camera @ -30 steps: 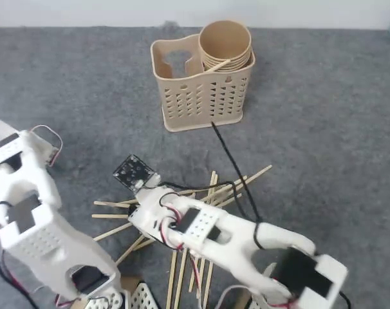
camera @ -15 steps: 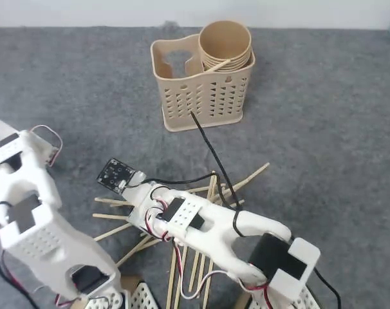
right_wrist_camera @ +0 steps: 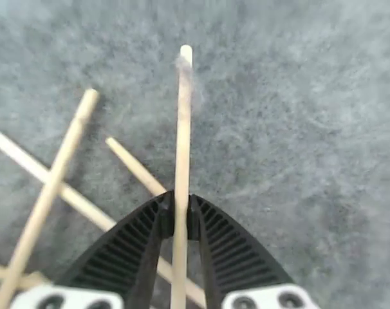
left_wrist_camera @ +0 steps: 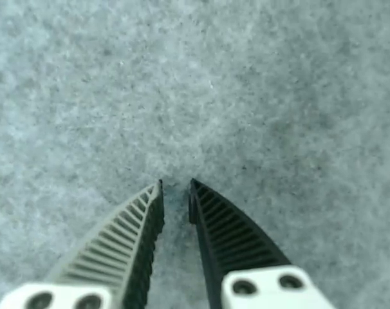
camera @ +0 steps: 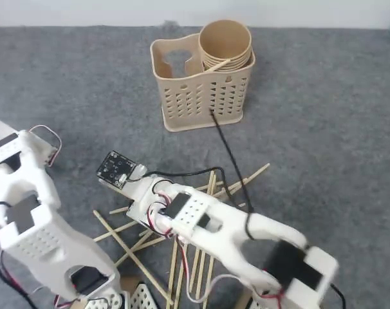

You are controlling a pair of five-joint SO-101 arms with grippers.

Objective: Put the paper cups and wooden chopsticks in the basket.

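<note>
A beige slotted basket (camera: 201, 103) stands at the far middle of the grey carpet. Stacked paper cups (camera: 225, 42) sit in its right half with one chopstick (camera: 218, 65) beside them. Several loose wooden chopsticks (camera: 246, 180) lie scattered under and around the right arm (camera: 195, 219). My right gripper (right_wrist_camera: 180, 201) is shut on a chopstick (right_wrist_camera: 182, 122) that runs out past its fingertips, low over the carpet. Several other chopsticks (right_wrist_camera: 60, 174) lie beside it. My left gripper (left_wrist_camera: 176, 187) hangs shut with nothing in it over bare carpet. The left arm (camera: 27, 219) stands at the near left.
A black cable (camera: 230, 154) runs from the right arm up toward the basket's front. A long chopstick (camera: 130, 254) lies slanted between the two arms. Bare carpet spreads left and right of the basket.
The right arm's wrist shifted slightly toward the far left over the pile. A long slanted chopstick now shows between the arms where short ones lay. The cable swung. The left arm kept still.
</note>
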